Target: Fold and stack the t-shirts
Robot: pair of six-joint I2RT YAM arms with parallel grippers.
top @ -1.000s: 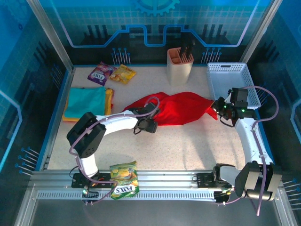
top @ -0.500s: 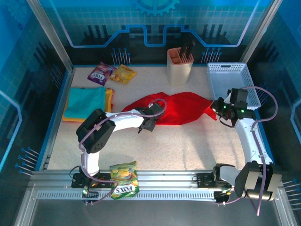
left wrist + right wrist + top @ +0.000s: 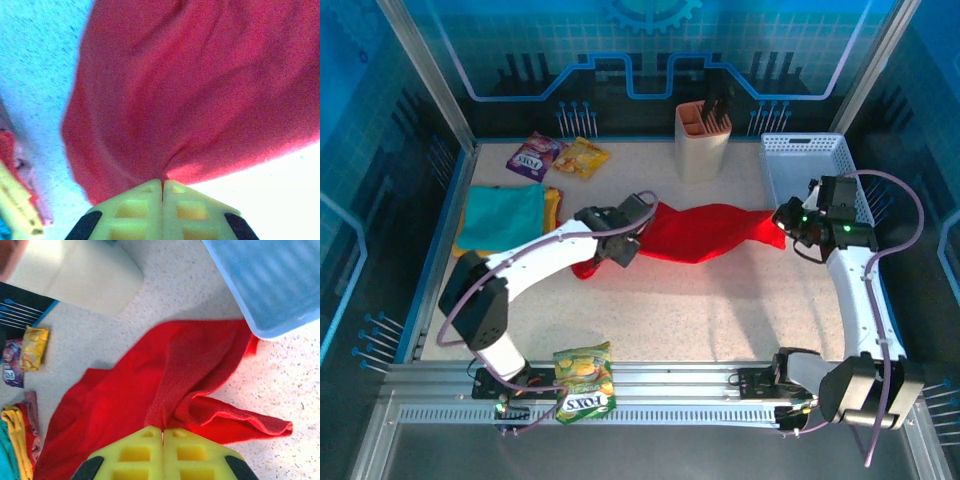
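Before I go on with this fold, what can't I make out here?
Top external: the left tool's wrist covers the red t-shirt's left end.
Left wrist: the cloth is close and blurred; collar and sleeves cannot be told apart.
Right wrist: the folded stack is cut off at the lower left corner.
Top external: the teal t-shirt hides what lies under it.

Left gripper [image 3: 618, 243] clamps the red t-shirt [image 3: 705, 232] at its left end; right gripper [image 3: 784, 217] pinches its right end, both arms outstretched.
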